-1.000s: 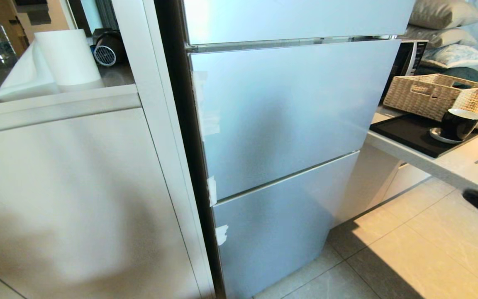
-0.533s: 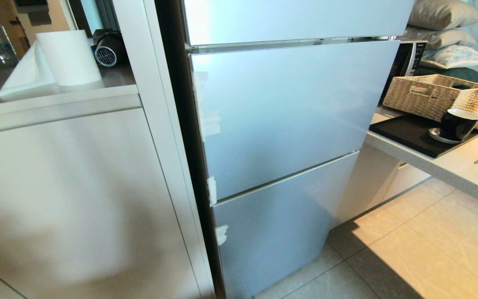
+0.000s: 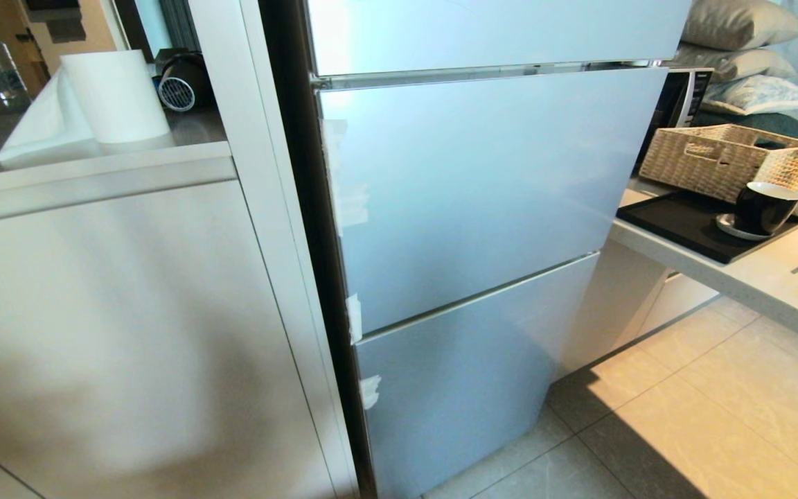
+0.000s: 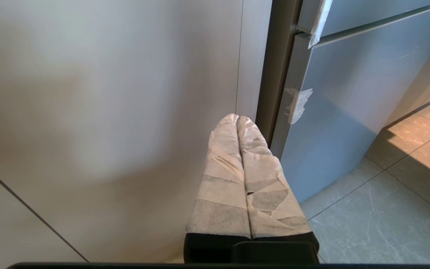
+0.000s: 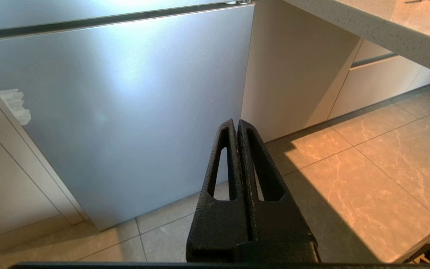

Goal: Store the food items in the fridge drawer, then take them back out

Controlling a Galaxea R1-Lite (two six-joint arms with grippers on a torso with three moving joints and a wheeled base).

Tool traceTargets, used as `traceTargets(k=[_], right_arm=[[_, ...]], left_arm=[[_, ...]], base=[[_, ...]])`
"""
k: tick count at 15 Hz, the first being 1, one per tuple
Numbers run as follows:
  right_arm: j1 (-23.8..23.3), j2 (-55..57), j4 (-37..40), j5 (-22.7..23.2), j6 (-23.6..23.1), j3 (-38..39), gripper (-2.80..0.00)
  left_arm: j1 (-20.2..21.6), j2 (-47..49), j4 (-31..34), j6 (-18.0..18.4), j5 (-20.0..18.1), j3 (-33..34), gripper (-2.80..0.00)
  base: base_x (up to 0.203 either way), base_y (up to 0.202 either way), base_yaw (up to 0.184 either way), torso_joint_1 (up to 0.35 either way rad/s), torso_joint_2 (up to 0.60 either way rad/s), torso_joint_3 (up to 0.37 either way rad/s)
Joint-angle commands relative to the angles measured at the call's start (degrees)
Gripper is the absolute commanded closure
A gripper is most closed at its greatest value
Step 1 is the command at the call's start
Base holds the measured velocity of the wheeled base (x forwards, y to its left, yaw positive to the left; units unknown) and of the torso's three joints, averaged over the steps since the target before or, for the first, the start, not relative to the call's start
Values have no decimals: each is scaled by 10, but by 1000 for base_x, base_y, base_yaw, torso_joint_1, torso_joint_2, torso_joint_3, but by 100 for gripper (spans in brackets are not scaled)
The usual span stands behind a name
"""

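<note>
- The fridge (image 3: 482,208) stood between a cabinet (image 3: 94,333) on its left and a counter (image 3: 752,274) on its right.
- Its drawer fronts were stacked, the lower drawer front (image 3: 461,374) under the middle one, both closed.
- A paper roll (image 3: 115,93) sat on the cabinet top, with what looked like a small fan (image 3: 179,82) behind it.
- On the counter lay a tray (image 3: 690,222) carrying a cup (image 3: 766,204), with a basket (image 3: 724,158) behind it.
- A microwave (image 3: 683,97) stood behind the basket.

Kitchen corner in slanting sunlight

A pale grey fridge (image 3: 468,208) stands shut between white cabinet panels (image 3: 115,326); a stone counter (image 3: 752,274) to the right holds a wicker basket (image 3: 724,158) and black tray (image 3: 690,223), and the beige tiled floor (image 3: 704,416) catches a warm patch of sun.
</note>
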Motion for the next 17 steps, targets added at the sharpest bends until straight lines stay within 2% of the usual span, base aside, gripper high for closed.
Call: traceTargets(k=[1, 17], right_arm=[[0, 0, 2, 0, -4, 0, 0], [0, 0, 2, 0, 1, 0, 0]], left_arm=[[0, 0, 0, 0, 0, 0, 0], [0, 0, 0, 0, 0, 0, 0]], base=[[0, 0, 0, 0, 0, 0], [0, 0, 0, 0, 0, 0]])
